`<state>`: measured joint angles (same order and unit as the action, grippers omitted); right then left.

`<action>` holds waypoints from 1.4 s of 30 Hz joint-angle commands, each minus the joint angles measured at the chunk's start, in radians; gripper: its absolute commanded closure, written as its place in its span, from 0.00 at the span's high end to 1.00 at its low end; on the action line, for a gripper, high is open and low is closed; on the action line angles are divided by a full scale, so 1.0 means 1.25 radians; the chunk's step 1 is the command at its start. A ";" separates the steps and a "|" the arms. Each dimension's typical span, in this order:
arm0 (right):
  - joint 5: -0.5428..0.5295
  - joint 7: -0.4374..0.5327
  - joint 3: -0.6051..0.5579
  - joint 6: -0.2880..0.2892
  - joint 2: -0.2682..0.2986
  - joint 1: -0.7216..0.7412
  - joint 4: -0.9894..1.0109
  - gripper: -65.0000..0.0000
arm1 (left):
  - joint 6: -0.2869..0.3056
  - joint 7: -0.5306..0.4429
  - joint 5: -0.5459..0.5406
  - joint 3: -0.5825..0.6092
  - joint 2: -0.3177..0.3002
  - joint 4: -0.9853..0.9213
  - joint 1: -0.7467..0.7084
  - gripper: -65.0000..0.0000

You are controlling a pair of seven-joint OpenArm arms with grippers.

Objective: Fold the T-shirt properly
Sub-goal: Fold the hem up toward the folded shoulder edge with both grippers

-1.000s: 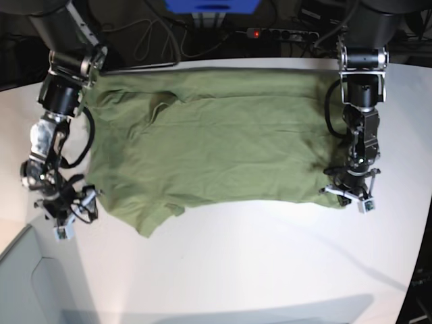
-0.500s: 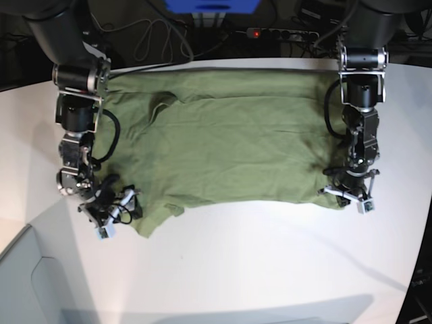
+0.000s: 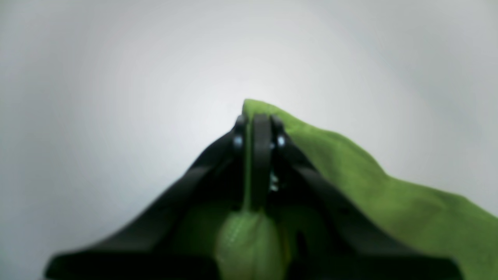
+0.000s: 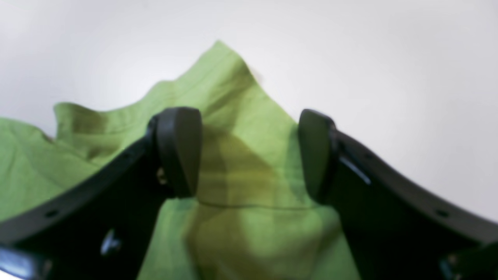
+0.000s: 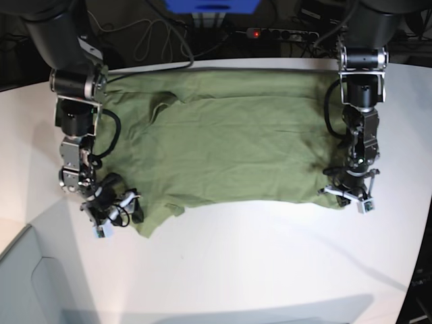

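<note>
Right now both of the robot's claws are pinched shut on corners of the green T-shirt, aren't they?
Only one is. The left gripper is pinched shut on a corner of the T-shirt, but the right wrist view shows the right gripper with its jaws apart, straddling the other corner.

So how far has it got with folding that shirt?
Partway. The T-shirt lies on the table, with its far side already folded in. Done: the left gripper is pinched shut on one corner. In hand: the right gripper is open over the other corner. Left: gripping it, then folding the near side in and the remaining folds.
</note>
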<state>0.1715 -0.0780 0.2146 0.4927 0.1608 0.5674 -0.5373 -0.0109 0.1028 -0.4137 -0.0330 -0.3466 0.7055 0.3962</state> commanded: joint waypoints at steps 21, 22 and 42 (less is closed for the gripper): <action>-0.011 -0.084 -0.108 -0.069 0.018 -0.074 -0.259 0.00 | 0.001 0.072 0.001 -0.013 -0.003 0.106 -0.081 0.00; -0.011 -0.101 -0.108 -0.069 0.018 -0.091 -0.299 0.00 | 0.001 0.073 0.001 -0.031 -0.001 0.142 -0.094 0.00; -0.011 -0.119 -0.023 -0.069 0.013 -0.387 -0.731 0.00 | 0.002 0.152 0.001 -0.156 0.004 0.472 -0.255 0.00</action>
<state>0.1749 -0.2600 0.1822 0.4099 0.1680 0.0608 -1.4284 -0.0151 0.3183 -0.4061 -0.2211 -0.3283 1.2755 0.0589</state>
